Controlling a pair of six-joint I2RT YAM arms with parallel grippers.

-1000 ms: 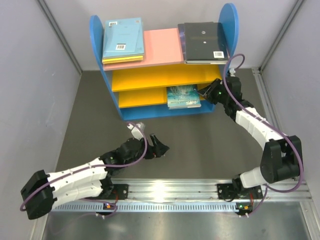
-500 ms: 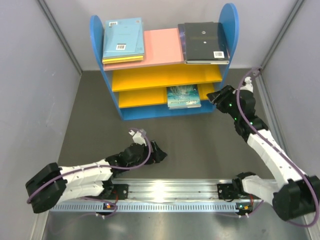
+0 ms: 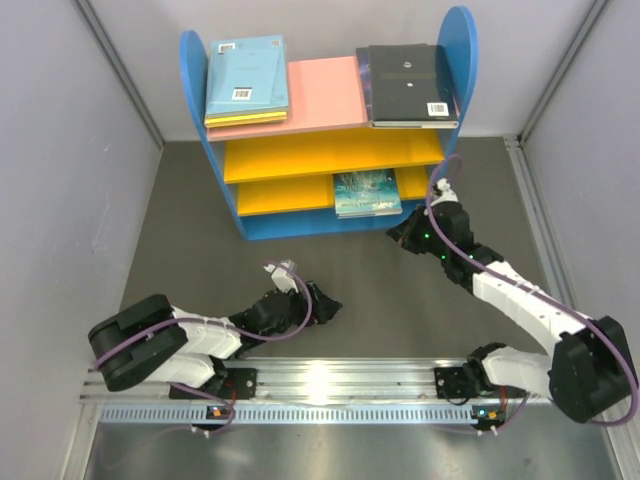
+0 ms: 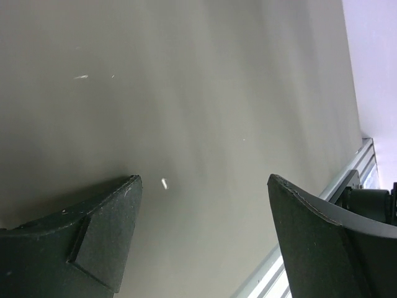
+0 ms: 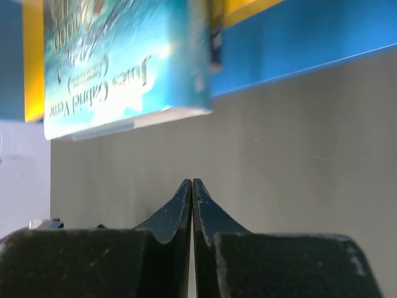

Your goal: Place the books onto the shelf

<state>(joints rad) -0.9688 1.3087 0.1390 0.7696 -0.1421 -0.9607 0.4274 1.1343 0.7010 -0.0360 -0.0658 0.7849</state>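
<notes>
looking down, we see the teal book (image 3: pixel 366 193) low in the shelf (image 3: pixel 290 224), other books (image 3: pixel 246 78) on top. our right gripper (image 3: pixel 394 236) sits pinched empty nearby, the left gripper (image 3: pixel 329 308) wide over the table (image 3: pixel 190 240). only the right wrist view shows the book's title.

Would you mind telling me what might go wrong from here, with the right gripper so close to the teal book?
1. The teal book juts past the front edge of the lower yellow board. The shut right gripper sits just in front of it, so a careless sweep might drag it off.
2. The black book lies right at the front edge of the pink top board, so that gripper rising beneath it could knock it down.
</notes>
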